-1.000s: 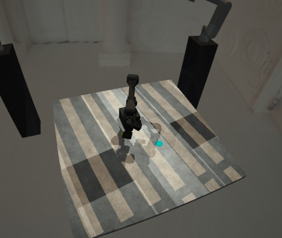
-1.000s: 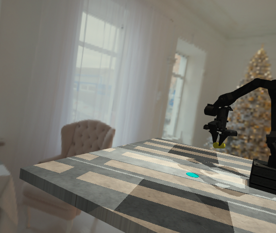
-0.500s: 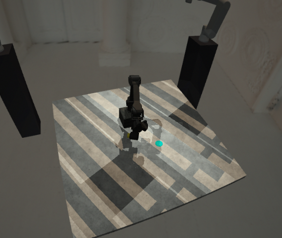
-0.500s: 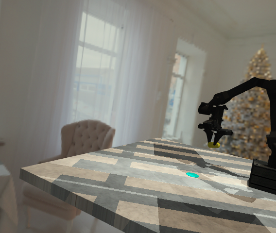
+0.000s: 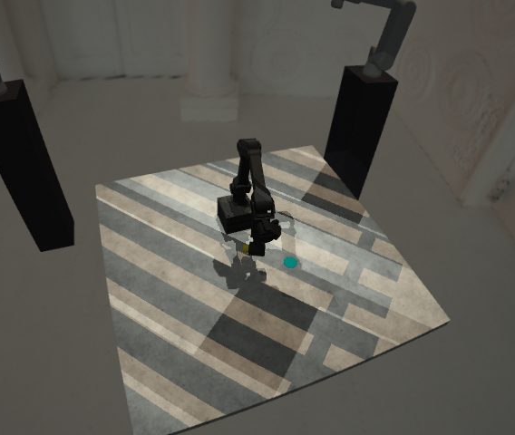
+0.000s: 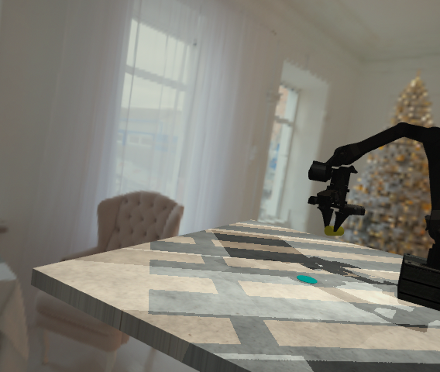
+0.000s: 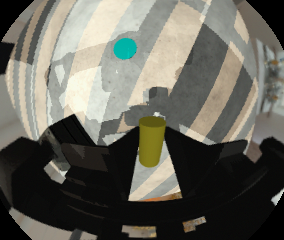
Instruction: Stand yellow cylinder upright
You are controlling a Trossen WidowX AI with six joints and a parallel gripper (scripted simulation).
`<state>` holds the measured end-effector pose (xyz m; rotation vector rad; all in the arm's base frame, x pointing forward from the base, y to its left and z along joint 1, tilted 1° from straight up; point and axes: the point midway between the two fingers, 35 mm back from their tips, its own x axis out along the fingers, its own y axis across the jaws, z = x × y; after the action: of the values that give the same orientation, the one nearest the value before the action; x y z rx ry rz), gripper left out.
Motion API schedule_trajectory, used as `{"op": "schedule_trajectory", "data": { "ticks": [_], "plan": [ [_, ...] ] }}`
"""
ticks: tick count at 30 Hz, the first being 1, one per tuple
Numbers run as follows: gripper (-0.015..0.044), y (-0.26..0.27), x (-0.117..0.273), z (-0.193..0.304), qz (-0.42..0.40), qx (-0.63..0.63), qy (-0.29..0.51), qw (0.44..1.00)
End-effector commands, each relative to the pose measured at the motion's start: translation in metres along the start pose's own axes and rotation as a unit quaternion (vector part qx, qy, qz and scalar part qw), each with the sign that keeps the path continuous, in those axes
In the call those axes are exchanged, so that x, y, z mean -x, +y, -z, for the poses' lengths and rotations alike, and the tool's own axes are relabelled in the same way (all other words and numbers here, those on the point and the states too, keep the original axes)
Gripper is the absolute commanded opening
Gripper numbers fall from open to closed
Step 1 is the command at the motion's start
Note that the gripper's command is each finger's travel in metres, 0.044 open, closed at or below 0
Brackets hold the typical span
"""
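The yellow cylinder (image 5: 246,248) (image 6: 334,230) (image 7: 151,142) is held in the air above the table, its long axis roughly level in the exterior view. My gripper (image 6: 331,229) (image 7: 151,129) points down and is shut on the yellow cylinder, one finger on each side of it. In the top view the fingers are mostly hidden behind the wrist. The cyan circle (image 5: 290,262) (image 6: 307,279) (image 7: 125,48) lies flat on the table with nothing on it. The gripper and cylinder are off to one side of it and higher up.
The striped tabletop (image 5: 164,299) (image 6: 188,320) carries the arm's dark base box (image 5: 233,214) (image 6: 429,283). Shadows of the arm fall across the table near the circle. Two dark pedestals (image 5: 28,178) (image 5: 361,121) with grey arms stand behind the table.
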<state>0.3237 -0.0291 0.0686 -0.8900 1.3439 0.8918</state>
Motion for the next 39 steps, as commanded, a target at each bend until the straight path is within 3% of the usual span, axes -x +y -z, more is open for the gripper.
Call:
{"op": "schedule_trajectory", "data": {
  "ticks": [1, 39],
  "plan": [
    [0.0105, 0.001, 0.0, -0.011, -0.003, 0.001, -0.002, 1.0],
    [0.0105, 0.031, 0.008, -0.111, -0.004, 0.021, -0.003, 1.0]
  ]
}}
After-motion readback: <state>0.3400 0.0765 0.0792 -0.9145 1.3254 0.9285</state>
